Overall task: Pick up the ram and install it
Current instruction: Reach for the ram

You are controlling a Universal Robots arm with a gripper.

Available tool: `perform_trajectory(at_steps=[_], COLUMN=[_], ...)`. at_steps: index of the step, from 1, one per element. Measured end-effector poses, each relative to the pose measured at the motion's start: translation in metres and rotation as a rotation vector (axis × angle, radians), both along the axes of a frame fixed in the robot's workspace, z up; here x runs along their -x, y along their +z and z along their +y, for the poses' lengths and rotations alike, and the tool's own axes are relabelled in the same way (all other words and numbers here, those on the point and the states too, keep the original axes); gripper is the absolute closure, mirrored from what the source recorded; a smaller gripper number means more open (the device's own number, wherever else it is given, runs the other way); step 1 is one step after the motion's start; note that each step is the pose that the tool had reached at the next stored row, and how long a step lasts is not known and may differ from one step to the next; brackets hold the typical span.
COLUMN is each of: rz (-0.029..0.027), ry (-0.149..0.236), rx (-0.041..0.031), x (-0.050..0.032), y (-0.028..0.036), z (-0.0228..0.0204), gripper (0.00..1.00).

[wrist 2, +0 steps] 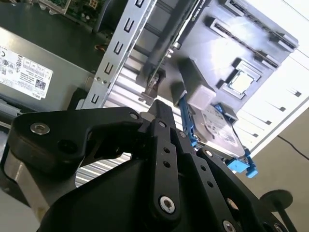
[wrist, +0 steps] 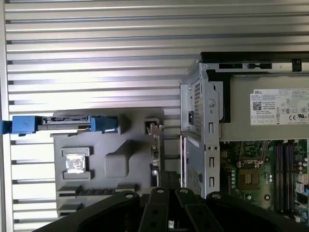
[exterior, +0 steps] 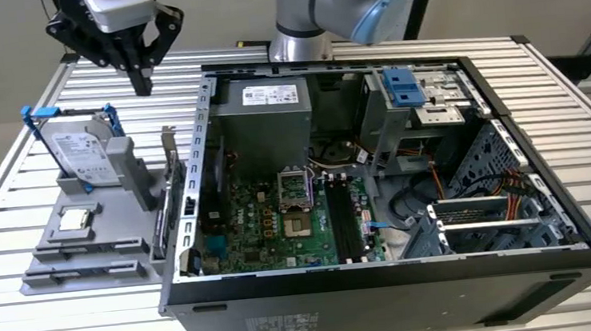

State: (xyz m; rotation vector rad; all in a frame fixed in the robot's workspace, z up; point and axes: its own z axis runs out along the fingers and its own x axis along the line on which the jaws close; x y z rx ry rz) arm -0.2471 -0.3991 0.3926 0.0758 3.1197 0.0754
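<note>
My gripper (exterior: 141, 84) hangs shut and empty above the slatted table, behind the grey parts holder (exterior: 41, 256) on the exterior view's left. In both wrist views its black fingers (wrist 2: 161, 113) (wrist: 166, 181) lie together with nothing between them. I cannot pick out the ram for certain. The holder's two long slots (wrist: 94, 191) look like dark lines. The motherboard's black memory slots (exterior: 337, 214) (wrist: 282, 169) lie inside the open case, and I cannot tell whether a stick sits in them.
The holder carries a silver hard drive (exterior: 80, 152) in a blue frame, a square processor chip (exterior: 73, 221) and a thin dark card (exterior: 169, 188) standing on edge beside the case wall (exterior: 203, 141). The open computer case (exterior: 391, 273) takes up the table's middle. The arm's base (exterior: 299, 21) stands behind it.
</note>
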Motion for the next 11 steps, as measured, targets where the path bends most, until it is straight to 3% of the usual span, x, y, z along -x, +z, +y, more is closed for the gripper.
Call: perform_trajectory(at_steps=[11], rz=[0.0], ry=[0.005], rx=[0.0], x=[0.0276], y=[0.0], z=[0.0], gripper=[1.0])
